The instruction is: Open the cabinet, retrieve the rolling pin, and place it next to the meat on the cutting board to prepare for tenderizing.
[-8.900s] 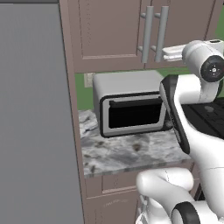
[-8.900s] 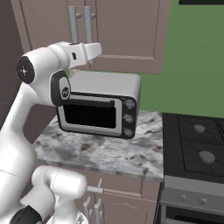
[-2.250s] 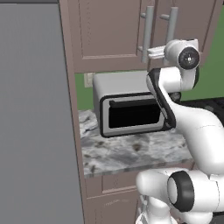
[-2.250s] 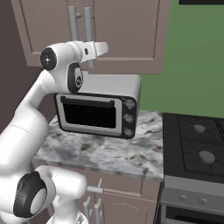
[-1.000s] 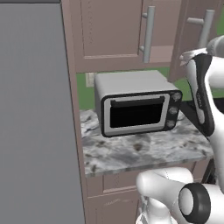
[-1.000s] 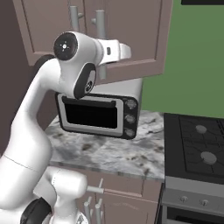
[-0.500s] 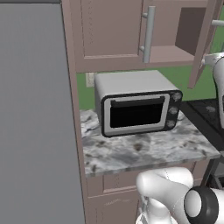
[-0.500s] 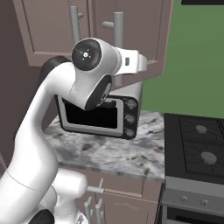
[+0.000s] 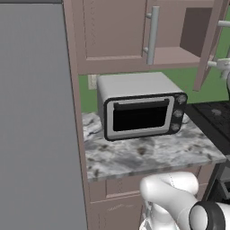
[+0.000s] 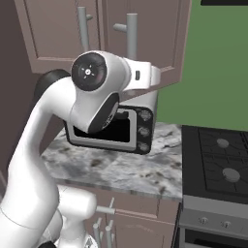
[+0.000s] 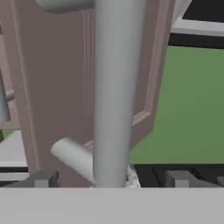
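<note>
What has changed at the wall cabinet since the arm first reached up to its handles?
The cabinet's right door has swung out from shut to well open, pulled by its handle. The gripper has just let go: its jaws now stand apart on either side of the bar. The left door stayed shut; the toaster oven and counter are unchanged.

Cabinet (image 9: 117, 36), upper frame: matt mauve-brown, painted-wood look. Bar handle (image 11: 114, 87), centre: smooth satin grey metal. Toaster oven (image 9: 140, 108), mid-frame: brushed silver casing, glossy black glass door. Countertop (image 9: 148, 155): polished mottled grey marble.
</note>
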### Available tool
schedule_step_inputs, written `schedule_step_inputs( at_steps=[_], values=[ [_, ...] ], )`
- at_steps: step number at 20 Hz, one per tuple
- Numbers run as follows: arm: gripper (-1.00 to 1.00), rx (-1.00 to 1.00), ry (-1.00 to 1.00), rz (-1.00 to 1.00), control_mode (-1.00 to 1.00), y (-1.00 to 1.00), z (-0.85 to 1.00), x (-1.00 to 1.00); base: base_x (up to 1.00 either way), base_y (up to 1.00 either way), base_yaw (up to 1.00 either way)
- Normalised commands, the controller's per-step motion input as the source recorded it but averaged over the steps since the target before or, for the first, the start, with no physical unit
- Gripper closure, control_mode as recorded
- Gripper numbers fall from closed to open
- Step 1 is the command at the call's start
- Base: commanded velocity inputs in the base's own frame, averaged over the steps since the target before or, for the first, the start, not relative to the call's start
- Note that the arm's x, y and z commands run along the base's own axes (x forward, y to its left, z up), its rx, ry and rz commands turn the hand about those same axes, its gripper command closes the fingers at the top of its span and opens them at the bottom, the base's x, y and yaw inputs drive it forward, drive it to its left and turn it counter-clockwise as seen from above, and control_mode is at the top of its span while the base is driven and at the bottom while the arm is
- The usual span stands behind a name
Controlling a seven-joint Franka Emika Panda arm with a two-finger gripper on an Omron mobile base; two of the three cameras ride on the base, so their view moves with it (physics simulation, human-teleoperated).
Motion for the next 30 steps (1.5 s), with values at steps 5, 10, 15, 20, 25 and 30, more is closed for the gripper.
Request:
schedule_step_inputs(
  at_steps=[5,10,15,20,25,30],
  values=[
    [-1.00,0.00,0.00,0.04,-1.00,0.37,0.00,-0.40,0.00,0.00,0.00],
    [-1.00,-0.02,0.09,0.02,-1.00,0.69,0.00,-0.12,0.00,0.00,0.00],
    [-1.00,-0.15,0.14,-0.01,-1.00,0.79,0.00,0.11,0.00,0.00,0.00],
    [-1.00,-0.20,0.06,-0.01,-1.00,0.66,0.00,0.11,0.00,0.00,0.00],
    [-1.00,-0.17,0.00,0.00,-1.00,0.40,-0.01,0.35,0.00,0.00,0.00],
    [-1.00,-0.14,0.00,0.00,-1.00,0.01,-0.10,0.63,0.00,0.00,0.00]
  ],
)
